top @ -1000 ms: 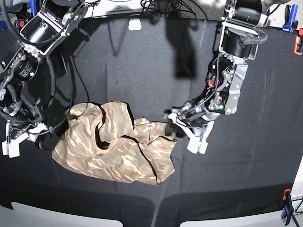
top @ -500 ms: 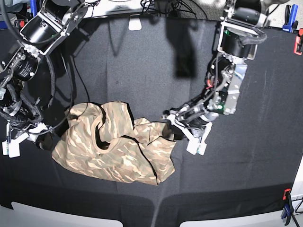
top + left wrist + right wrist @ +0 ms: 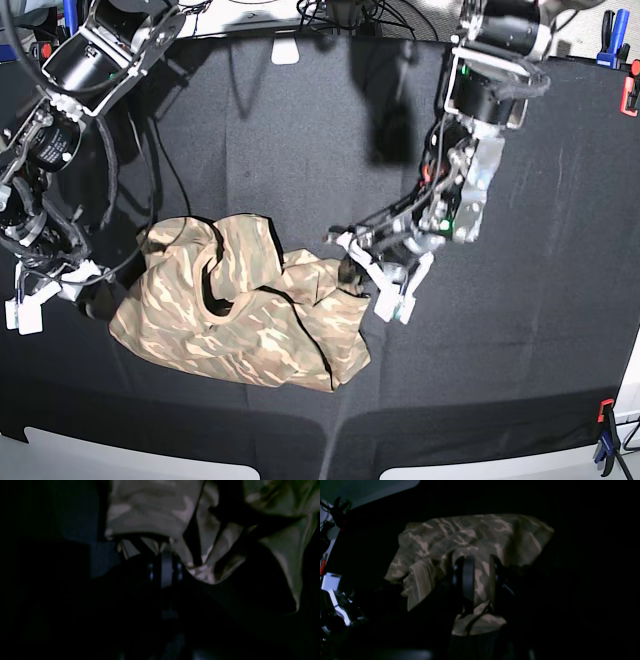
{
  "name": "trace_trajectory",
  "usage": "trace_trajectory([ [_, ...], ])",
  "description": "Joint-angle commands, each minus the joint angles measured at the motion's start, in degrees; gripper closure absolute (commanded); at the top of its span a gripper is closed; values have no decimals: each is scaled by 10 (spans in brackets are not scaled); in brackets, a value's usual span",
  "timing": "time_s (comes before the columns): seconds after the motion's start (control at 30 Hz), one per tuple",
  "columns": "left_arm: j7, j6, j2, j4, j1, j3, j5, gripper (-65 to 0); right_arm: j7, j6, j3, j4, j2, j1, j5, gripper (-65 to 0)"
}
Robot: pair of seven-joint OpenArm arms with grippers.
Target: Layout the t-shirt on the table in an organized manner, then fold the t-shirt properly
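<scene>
Shirt (image 3: 240, 305) bunched mid-table (image 3: 540, 330). My left claw (image 3: 352, 268) is at its edge, can't tell if clamped; right claw (image 3: 477, 576) hangs high, clear of fabric, fingers apart. Risk: grabbing 2 layers, pulling w/ bunching worse.

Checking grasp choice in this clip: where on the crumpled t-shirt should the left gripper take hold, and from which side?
Probably the loose folded edge of the t-shirt nearest the left gripper, approached low from that side. The shirt lies bunched on the table, and that edge rises in a ridge, so the fingers could likely close on it. The left wrist view shows cloth right at the tips.
</scene>
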Motion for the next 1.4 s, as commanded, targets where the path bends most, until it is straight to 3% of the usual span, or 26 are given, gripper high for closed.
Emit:
trace_trajectory([
  [0.0,-8,-5,-3,11,-18,-2,-5,0,12,6,-1,9,8,11,17,-100],
  [0.2,50,-5,-23,24,-24,-2,-5,0,12,7,-1,9,8,11,19,-100],
  [0.4,72,-2,-102,82,-24,-3,-6,0,12,19,-32,9,8,11,19,-100],
  [0.6,94,7,-194,127,-16,-8,-22,0,12,19,-142,9,8,11,19,-100],
  [0.73,97,64,-248,130,-16,-44,-10,0,19,19,-228,9,6,11,19,-104],
  [0.87,131,64,-284,130,-16,-73,-57,0,43,19,-299,9,-20,11,19,-218],
  [0.97,131,59,-292,130,-14,-74,-66,0,61,19,-353,9,-54,11,-2,-316],
  [1.2,130,27,-283,130,-8,-73,-87,0,52,19,-482,9,-128,11,-110,-316],
  [1.37,130,25,-283,130,-8,-73,-87,0,54,19,-548,9,-163,10,-214,-314],
])
